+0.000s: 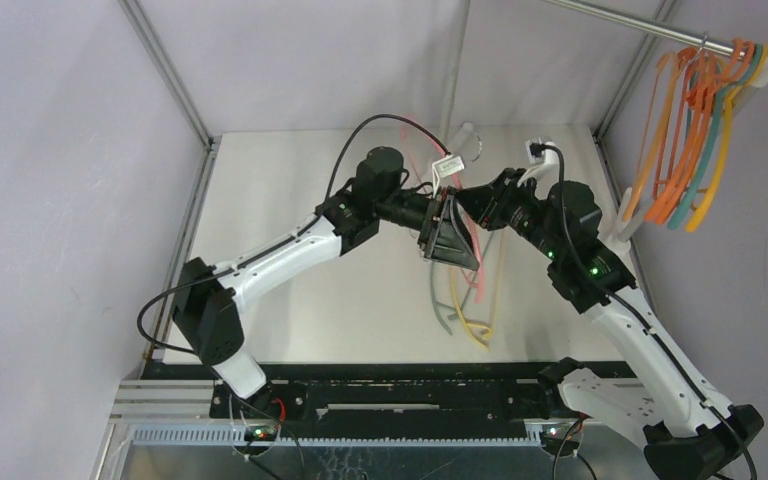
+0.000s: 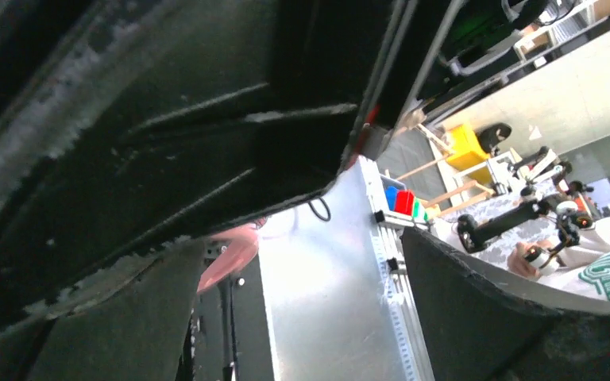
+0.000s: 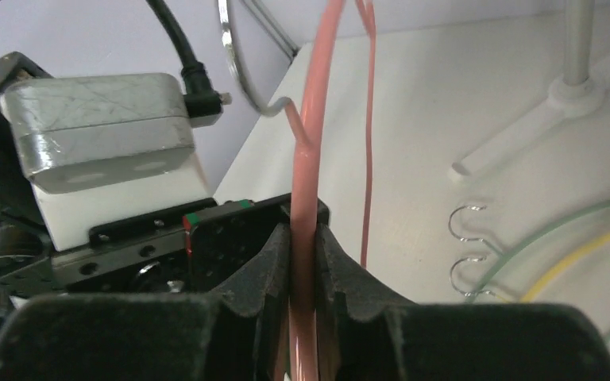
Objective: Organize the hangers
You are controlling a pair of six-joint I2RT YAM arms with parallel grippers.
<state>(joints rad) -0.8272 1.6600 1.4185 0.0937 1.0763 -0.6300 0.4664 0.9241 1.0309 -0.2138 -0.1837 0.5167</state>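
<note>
My right gripper is shut on the rim of a pink hanger, which runs up between its pads; the hanger's steel hook curves off above. In the top view the pink hanger is raised over the table's middle. My left gripper is open right beside the right one, fingers wide apart, with a bit of pink hanger at its left finger. Yellow and pale green hangers lie on the table below. Several orange, yellow and teal hangers hang on the rack pole.
The white rack foot stands at the table's back; another white foot is at the right edge under the hung hangers. Two steel hooks of the lying hangers point towards it. Black cables arc over the left arm. Walls enclose three sides.
</note>
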